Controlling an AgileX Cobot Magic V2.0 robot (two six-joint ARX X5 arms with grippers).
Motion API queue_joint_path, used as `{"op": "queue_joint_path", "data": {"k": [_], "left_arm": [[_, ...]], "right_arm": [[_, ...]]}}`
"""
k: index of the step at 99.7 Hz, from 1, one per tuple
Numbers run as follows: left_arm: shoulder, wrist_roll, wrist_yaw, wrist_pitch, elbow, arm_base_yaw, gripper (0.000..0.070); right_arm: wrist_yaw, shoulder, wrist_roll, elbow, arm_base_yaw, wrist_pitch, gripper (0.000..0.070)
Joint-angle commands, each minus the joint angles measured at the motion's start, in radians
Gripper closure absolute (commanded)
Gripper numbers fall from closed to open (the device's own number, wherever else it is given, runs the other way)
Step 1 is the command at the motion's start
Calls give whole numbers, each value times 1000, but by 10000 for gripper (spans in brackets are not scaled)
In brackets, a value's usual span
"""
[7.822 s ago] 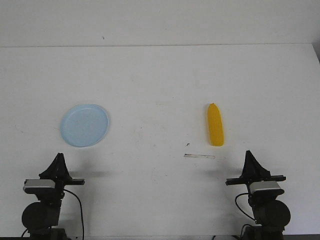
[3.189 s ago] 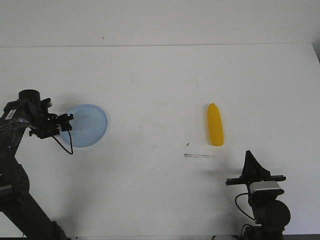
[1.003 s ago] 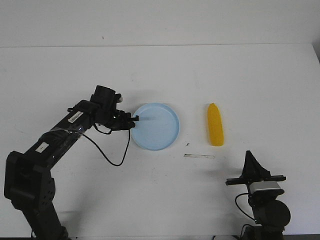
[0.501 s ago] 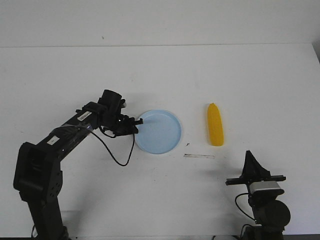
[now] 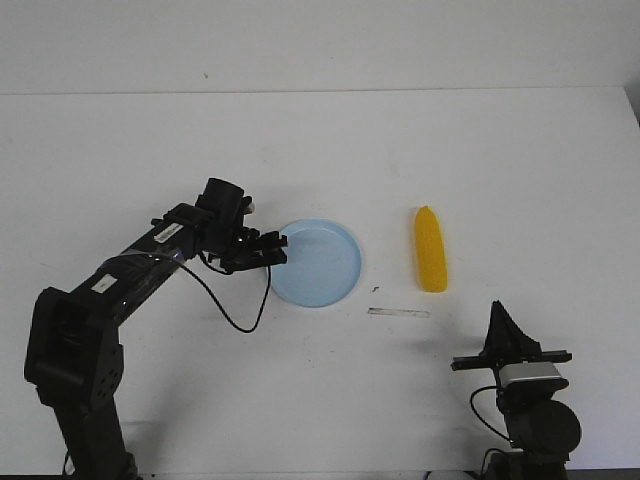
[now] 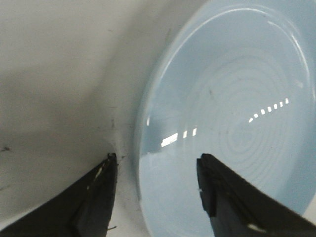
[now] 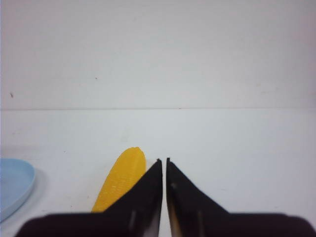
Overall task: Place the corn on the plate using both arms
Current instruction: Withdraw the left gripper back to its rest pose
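Left gripper (image 5: 274,250) fingers now spread apart at the plate's (image 5: 335,285) near rim, having let go after dragging it to mid-table. The plate sits flat, just left of the corn (image 5: 431,250), which has not moved. Right gripper (image 7: 164,170), fingers pressed together, remains parked; the pickup falls to it.

No text can be read anywhere; the left arm (image 5: 130,270) carries two small white labels, but their print is too small to make out.
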Motion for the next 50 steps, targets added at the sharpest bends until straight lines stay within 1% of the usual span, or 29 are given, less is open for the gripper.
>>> {"op": "queue_joint_path", "data": {"k": [1,14,19,23,27,41,44,50], "left_arm": [[-26,19,-6,-4,11,2,382],[-88,43,-41,-4,11,27,385],[-113,67,-56,-3,11,37,394],[-134,89,-69,-3,11,46,440],[-159,116,-83,-2,11,58,507],[-235,195,-103,29,3,95,671],[-253,210,-103,47,-4,105,699],[-294,237,-103,98,-28,123,700]], "right_arm": [[2,2,-5,-1,0,10,687],[2,2,-5,-1,0,10,687],[2,2,-5,-1,0,10,687],[2,2,-5,-1,0,10,687],[2,2,-5,-1,0,10,687],[2,2,-5,-1,0,10,687],[2,2,-5,-1,0,10,687],[2,2,-5,-1,0,10,687]]}}
